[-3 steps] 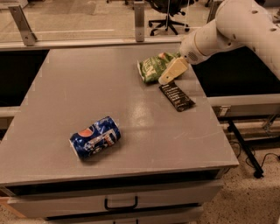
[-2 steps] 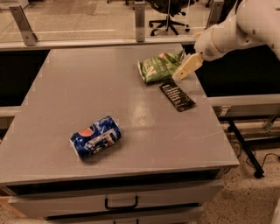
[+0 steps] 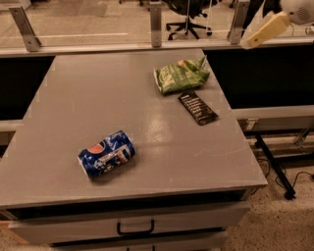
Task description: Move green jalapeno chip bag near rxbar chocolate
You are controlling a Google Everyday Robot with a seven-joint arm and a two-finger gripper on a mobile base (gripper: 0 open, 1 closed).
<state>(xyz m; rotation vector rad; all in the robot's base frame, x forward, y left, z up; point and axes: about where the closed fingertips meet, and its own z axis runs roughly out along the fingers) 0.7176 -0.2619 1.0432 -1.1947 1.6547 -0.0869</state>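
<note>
Grey table (image 3: 147, 73), flat matte top w/ faint scuffs and a soft glare patch toward the right edge. There's a drawer under the near edge w/ a dark handle (image 3: 135, 228). Along the far edge runs a rail w/ metal posts (image 3: 156, 22), and glass behind it. An office chair (image 3: 189, 12) stands on the pale floor beyond that. Speckled floor and a black stand leg (image 3: 274, 169) sit off the right edge.

On top, a blue soda can (image 3: 106, 153) lies on its side, left of centre and closer to the near edge, well apart from the rest. The green jalapeno chip bag (image 3: 181, 75) lies crinkled near the far-right corner. The rxbar chocolate (image 3: 197, 108) lies flat just beside it, on its near side and angled along the right edge. Can't tell if the two touch.

The gripper (image 3: 265, 30) hangs in the air past the far-right corner, above and right of the bag and clear of the tabletop. Only a cream-coloured bit of it shows at the frame's top right, but the claw is apart. The visible part touches nothing.
</note>
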